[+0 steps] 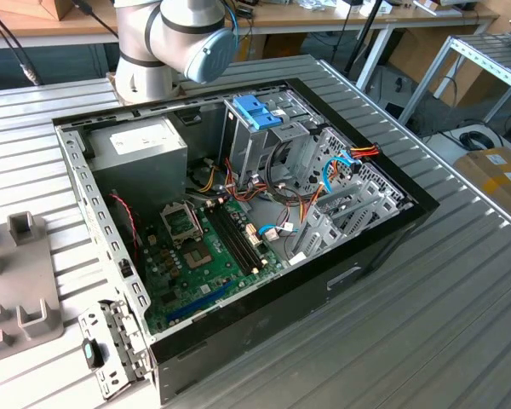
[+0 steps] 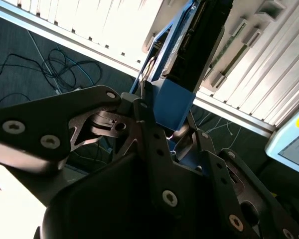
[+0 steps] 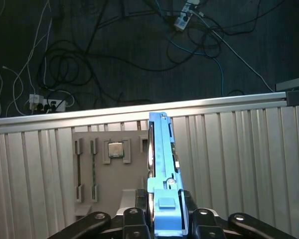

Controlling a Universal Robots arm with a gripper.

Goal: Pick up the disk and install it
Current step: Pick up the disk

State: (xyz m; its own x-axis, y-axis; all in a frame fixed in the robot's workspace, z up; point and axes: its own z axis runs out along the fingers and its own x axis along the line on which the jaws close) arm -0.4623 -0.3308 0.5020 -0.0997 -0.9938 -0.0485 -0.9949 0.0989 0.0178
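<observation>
- The gripper (image 3: pixel 165 206) is clamped on the disk (image 3: pixel 162 154). In the first wrist view, its black fingers (image 3: pixel 138 219) press on either side of the blue plastic frame (image 3: pixel 165 209) at one end of the drive.
- The disk is held edge-on and stands straight out from the jaws. This grip on the frame appears to spare the labelled face and keep the far end free.
- In the second wrist view, the disk (image 2: pixel 202 35) runs out from the gripper (image 2: pixel 164 132) over the ribbed metal table (image 2: pixel 269 74), with no contact apart from the fingers.
- Under the drive lies a grey fixture tray (image 3: pixel 97 194) with a processor chip (image 3: pixel 114 149) in a recess. The drive seems to hang clear of it, with open air around its long edges.
- The table edge (image 3: pixel 229 105) is close by, and beyond it is dark floor with loose cables (image 3: pixel 65 64).
- In the exterior view, the open computer case (image 1: pixel 366 281) lies on its side, and the arm (image 1: pixel 179 34) rises behind it.
- The metal drive cage (image 1: pixel 277 149), topped by a blue latch (image 1: pixel 257 111), is open from above. Bundled wires (image 1: pixel 289 192) crowd its lower side, so the room there looks tight.
</observation>
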